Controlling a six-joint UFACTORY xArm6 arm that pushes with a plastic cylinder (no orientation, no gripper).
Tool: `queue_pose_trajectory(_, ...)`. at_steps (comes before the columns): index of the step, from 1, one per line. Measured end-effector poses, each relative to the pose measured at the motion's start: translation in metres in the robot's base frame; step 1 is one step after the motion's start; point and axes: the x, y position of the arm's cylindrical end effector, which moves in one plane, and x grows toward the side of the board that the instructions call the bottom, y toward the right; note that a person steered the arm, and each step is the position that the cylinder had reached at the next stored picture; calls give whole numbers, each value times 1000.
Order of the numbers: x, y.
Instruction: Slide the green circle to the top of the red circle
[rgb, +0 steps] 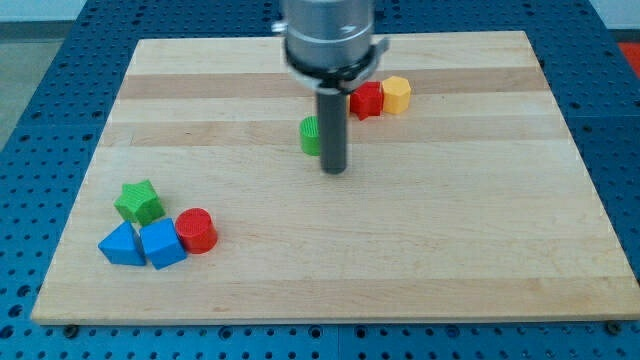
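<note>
Green circle (310, 135) upright near board centre, partly hidden, red circle (197, 229) upright, well apart toward view's lower left

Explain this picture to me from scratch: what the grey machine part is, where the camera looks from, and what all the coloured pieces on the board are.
This is one camera view, looking down at an angle onto a wooden board; where the camera is mounted is not on record. The grey cylinder at the view's top is the end of a robot arm. It has no claw: a straight dark rod hangs from it, and my tip slides on the board to push blocks. Nothing is held.

The tip sits just right of the green circle, which the rod partly hides. Up and to the right lie a red block and a yellow block, side by side. At the lower left are a green star, two blue blocks and the red circle.
</note>
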Motion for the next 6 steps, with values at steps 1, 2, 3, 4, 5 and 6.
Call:
queue_pose_trajectory(1,-28,24)
queue_pose_trajectory(2,-49,16)
queue_pose_trajectory(3,-60,-6)
queue_pose_trajectory(4,-62,-22)
queue_pose_trajectory(5,-57,-35)
queue_pose_trajectory(6,-44,-47)
